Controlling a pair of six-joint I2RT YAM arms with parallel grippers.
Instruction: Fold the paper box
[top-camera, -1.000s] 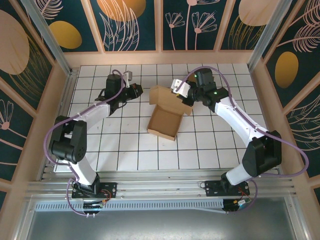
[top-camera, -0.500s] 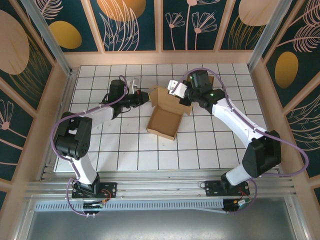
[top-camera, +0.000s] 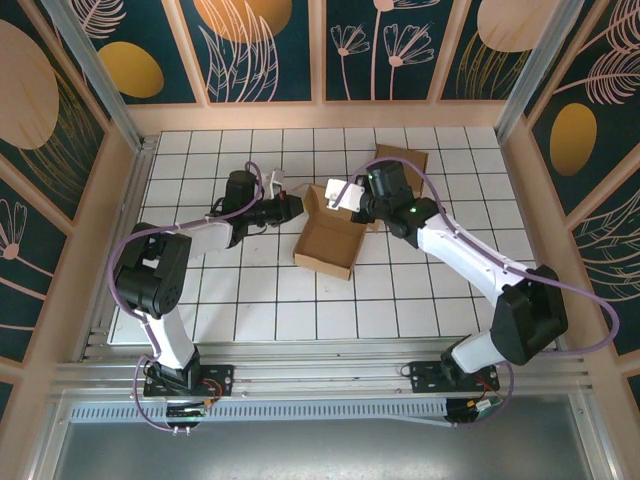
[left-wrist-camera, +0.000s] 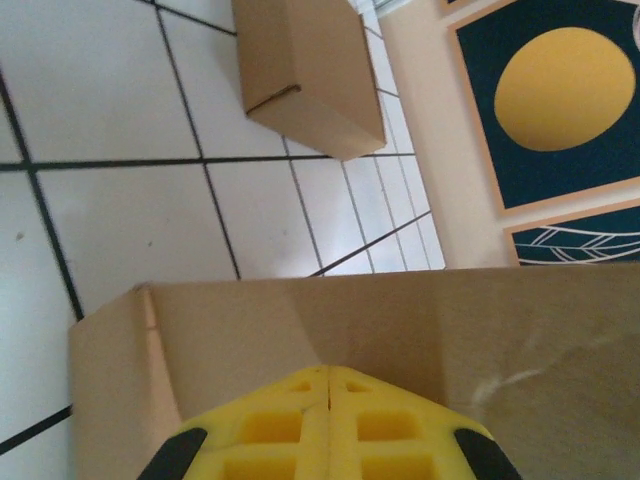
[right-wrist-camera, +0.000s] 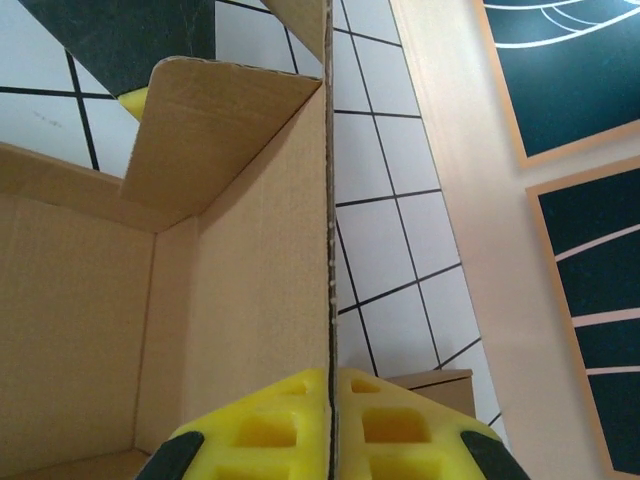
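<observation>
Paper box pinched on one wall and pushed on another: tear and buckle risk.
Top view: the paper box (top-camera: 325, 245) lies open between both arms, and a hard pull would slide it. Left wrist: the left gripper (left-wrist-camera: 328, 425) is clenched empty with a flap (left-wrist-camera: 350, 330) just ahead of its jaws, and a spare box (left-wrist-camera: 305, 75) farther ahead limits room. Right wrist: the right gripper (right-wrist-camera: 328, 420) grasps the box's wall (right-wrist-camera: 260, 250), whose edge could rip, with the spare box on the table beyond.

Open-topped brown paper box (top-camera: 325, 243) (upright)
</observation>
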